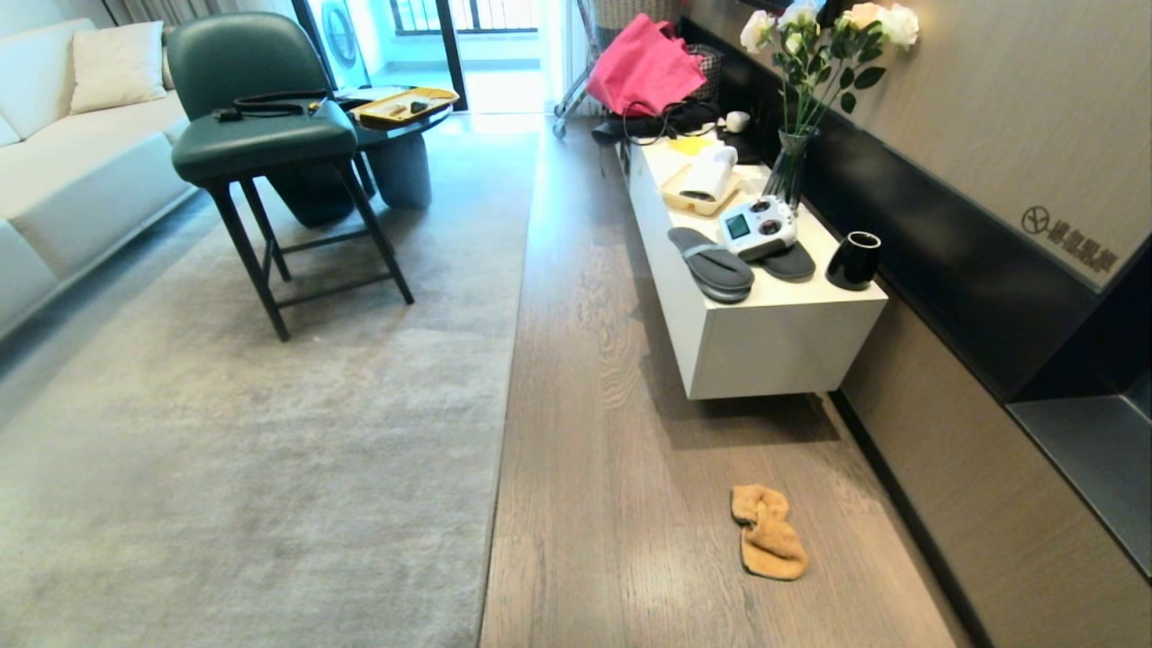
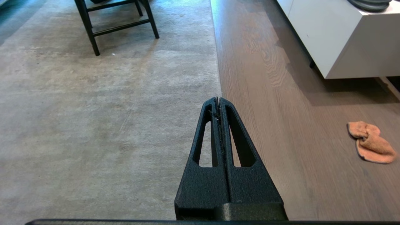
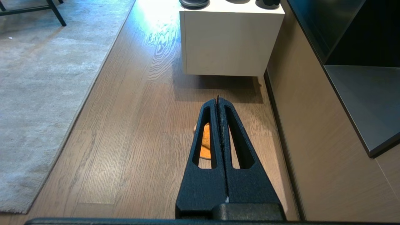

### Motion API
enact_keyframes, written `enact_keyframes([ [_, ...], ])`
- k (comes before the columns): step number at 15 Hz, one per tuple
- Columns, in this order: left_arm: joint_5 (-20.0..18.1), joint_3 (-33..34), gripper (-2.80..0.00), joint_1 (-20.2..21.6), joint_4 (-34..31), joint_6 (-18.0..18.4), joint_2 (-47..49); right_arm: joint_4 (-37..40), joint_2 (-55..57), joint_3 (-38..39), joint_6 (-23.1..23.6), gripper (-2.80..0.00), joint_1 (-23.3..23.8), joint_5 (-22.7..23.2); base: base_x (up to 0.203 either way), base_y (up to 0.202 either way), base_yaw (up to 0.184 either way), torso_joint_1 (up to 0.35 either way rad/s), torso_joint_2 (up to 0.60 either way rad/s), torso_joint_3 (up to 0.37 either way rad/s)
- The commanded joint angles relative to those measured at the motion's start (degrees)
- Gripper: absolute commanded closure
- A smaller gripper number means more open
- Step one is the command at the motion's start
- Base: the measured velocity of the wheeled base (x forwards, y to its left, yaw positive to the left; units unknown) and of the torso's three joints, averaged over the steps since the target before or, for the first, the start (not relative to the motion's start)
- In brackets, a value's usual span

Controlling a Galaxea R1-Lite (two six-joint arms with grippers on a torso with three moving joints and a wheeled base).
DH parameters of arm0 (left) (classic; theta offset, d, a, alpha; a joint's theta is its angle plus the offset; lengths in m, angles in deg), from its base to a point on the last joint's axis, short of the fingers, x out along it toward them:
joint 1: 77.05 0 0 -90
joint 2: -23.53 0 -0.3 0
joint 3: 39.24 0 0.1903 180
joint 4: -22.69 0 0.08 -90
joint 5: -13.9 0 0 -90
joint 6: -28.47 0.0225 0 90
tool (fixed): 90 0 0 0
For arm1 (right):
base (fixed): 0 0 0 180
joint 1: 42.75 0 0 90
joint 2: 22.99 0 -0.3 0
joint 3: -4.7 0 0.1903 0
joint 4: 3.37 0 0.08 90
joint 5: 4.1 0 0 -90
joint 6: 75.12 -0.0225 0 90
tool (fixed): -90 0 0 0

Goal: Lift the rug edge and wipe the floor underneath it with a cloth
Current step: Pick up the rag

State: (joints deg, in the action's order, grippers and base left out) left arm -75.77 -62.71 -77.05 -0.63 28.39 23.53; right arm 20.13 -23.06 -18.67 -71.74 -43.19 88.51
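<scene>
1. Nearest the head camera lies the small orange-tan fluffy terry cloth [image 1: 768,533], crumpled on the brown oak-look plank floor [image 1: 621,432], near the wall panelling and short of the white low cabinet.
2. Running up the room, well apart from the cloth, is the straight edge of the large pale grey short-pile rug [image 1: 506,378]; it lies flat on the floor, not yet lifted.
3. Both arms are out of the head view. In its wrist view, the left end effector [image 2: 218,99] has its black fingers pressed together, empty, aimed along the rug edge [image 2: 217,62]. The right end effector [image 3: 217,99] is likewise closed and empty, pointing over the cloth [image 3: 205,142], which shows through the finger cut-out.
4. Judged from this, the task is at its start: nothing is grasped. The next move calls for opening the right end effector and coming down onto the cloth, while the left goes to pinch the rug's border.
5. Around: the white cabinet counter [image 1: 774,315] carries grey slippers [image 1: 711,263], a white handheld controller [image 1: 758,227], a black cup [image 1: 853,260] and a glass vase of flowers [image 1: 792,166]. A dark green chair [image 1: 261,135] stands on the rug, well away from its near border, so nothing blocks the lift there.
</scene>
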Motion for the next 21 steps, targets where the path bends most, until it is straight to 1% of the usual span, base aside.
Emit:
enact_keyframes([
  [1, 0.0, 0.1, 0.00, 0.0, 0.0, 0.0, 0.0, 0.0, 0.1, 0.0, 0.0, 0.00, 0.0, 0.0, 0.000, 0.000, 0.000, 0.000, 0.00, 0.000],
  [17, 0.0, 0.0, 0.00, 0.0, 0.0, 0.0, 0.0, 0.0, 0.1, 0.0, 0.0, 0.00, 0.0, 0.0, 0.000, 0.000, 0.000, 0.000, 0.00, 0.000],
  [21, 0.0, 0.0, 0.00, 0.0, 0.0, 0.0, 0.0, 0.0, 0.1, 0.0, 0.0, 0.00, -0.1, 0.0, 0.000, 0.000, 0.000, 0.033, 0.08, 0.091],
])
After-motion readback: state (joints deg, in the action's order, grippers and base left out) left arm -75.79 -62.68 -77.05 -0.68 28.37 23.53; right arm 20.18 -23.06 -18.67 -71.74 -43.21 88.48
